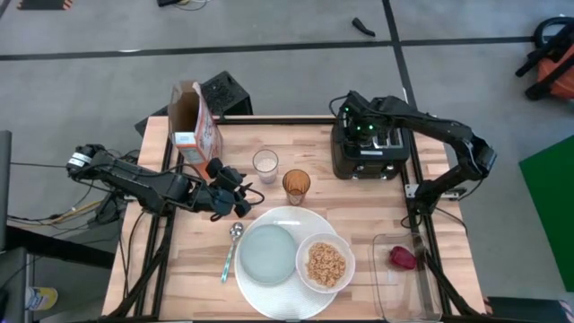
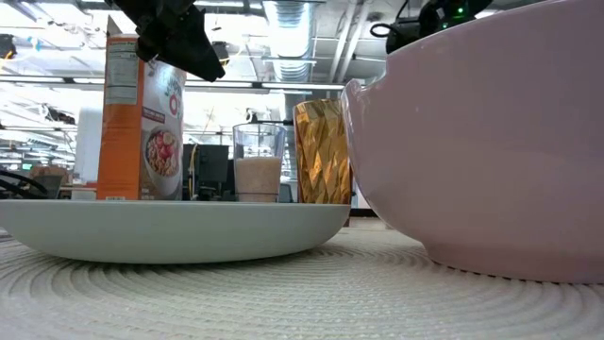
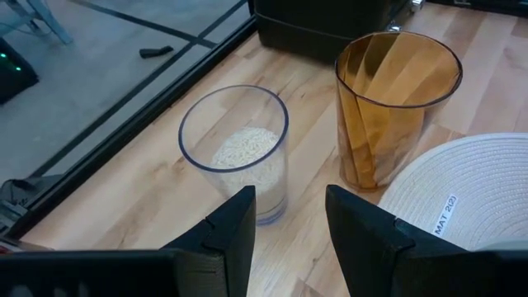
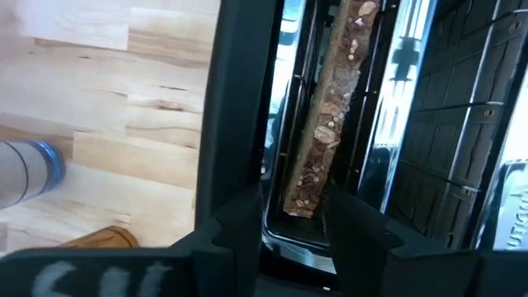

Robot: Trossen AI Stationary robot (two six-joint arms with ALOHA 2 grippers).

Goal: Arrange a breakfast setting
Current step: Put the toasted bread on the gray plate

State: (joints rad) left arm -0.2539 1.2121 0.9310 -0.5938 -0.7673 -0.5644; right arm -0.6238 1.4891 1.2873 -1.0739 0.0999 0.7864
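Observation:
A large round white woven placemat lies at the table's near middle. On it are a pale grey-blue plate [image 1: 267, 254] and a white bowl [image 1: 326, 263] of tan cereal [image 1: 326, 266]. A metal spoon [image 1: 231, 251] lies left of it. A brown toast slice [image 4: 326, 124] stands upright in a slot of the black toaster [image 1: 368, 157]. My right gripper [image 4: 293, 214] is open above that slot [image 1: 359, 121], its fingers on either side of the toast's end. My left gripper [image 3: 289, 202] is open and empty, left of a clear glass [image 3: 235, 148]. Dark red fruit [image 1: 404, 257] lies in a clear tub.
An amber glass [image 1: 297, 184] stands beside the clear glass [image 1: 265, 163], just beyond the white placemat. An orange cereal box [image 1: 195, 126] stands at the far left. The clear tub [image 1: 408, 278] sits at the near right corner. The toaster fills the far right.

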